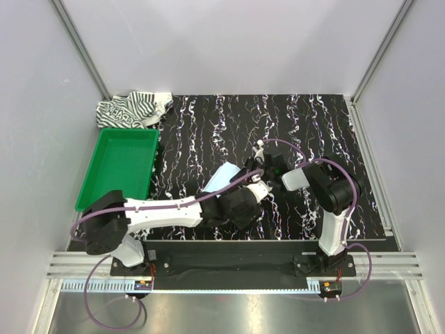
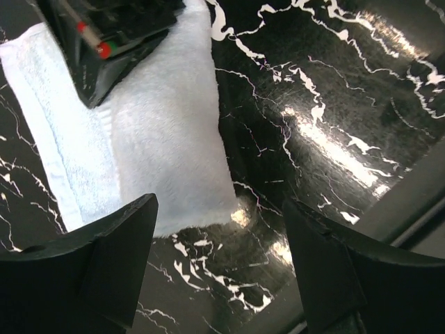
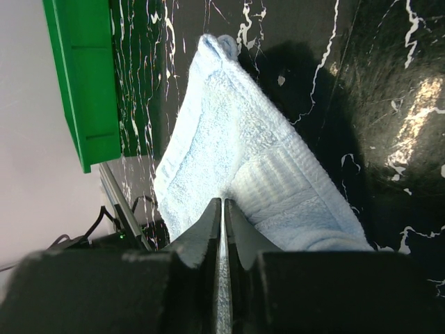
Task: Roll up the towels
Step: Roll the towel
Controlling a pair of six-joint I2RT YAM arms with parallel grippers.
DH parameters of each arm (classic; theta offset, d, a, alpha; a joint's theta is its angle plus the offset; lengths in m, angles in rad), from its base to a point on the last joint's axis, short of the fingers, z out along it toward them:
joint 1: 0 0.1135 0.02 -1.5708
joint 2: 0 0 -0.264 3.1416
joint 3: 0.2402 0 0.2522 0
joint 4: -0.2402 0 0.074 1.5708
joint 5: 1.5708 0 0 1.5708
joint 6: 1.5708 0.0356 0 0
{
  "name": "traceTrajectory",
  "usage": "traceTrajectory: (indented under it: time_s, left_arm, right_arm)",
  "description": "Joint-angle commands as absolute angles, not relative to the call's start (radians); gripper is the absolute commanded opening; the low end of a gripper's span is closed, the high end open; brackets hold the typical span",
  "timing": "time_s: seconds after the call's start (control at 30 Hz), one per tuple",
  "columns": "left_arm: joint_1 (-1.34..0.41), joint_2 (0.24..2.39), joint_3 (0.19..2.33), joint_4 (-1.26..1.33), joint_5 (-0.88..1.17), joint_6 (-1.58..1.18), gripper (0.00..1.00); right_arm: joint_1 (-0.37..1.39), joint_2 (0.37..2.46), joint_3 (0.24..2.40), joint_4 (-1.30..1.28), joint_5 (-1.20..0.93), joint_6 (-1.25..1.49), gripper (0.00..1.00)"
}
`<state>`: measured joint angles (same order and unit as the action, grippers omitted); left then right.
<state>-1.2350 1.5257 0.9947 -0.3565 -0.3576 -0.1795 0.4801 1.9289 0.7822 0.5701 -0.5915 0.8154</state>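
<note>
Step in hand, my read: starting roll on light blue towel [image 1: 221, 178], lying at centre of counter [image 1: 208, 125]; no roll formed yet. My right tool [image 3: 224, 206]: jaws together, pinching towel edge. My left tool [image 2: 221, 209]: jaws apart, hovering over towel corner, arm stretched in from 8 o'clock. Next needs left grip alongside, then turning edge over evenly. Striped towel [image 1: 132, 109] bunched at 10 o'clock.
</note>
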Motion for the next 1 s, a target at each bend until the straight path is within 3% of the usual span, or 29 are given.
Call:
traceTrajectory:
  time_s: [0.0,0.37,0.57,0.77,0.83,0.9,0.97]
  left_arm:
    - [-1.256,1.589,1.046,-0.284,-0.451,-0.120,0.79]
    - [-1.215,1.689,0.988,-0.181,-0.529,-0.078,0.84]
    - [-1.154,1.697,0.908,-0.128,-0.469,-0.100,0.77]
    - [-1.086,1.704,0.847,-0.100,-0.385,-0.150,0.55]
    - [-1.086,1.700,0.848,-0.103,-0.376,-0.159,0.36]
    - [-1.086,1.700,0.851,-0.112,-0.380,-0.167,0.23]
    - [-1.086,1.701,0.853,-0.120,-0.376,-0.175,0.17]
  right_arm:
    - [0.497,1.928,0.804,0.538,-0.569,0.784,0.10]
    - [0.497,1.948,0.804,0.540,-0.581,0.782,0.10]
    - [0.497,1.959,0.808,0.540,-0.589,0.779,0.09]
    - [0.497,1.965,0.815,0.529,-0.588,0.775,0.09]
    - [0.497,1.962,0.821,0.520,-0.586,0.772,0.09]
    - [0.497,1.954,0.830,0.496,-0.583,0.759,0.09]
    - [0.495,1.925,0.847,0.412,-0.548,0.735,0.11]
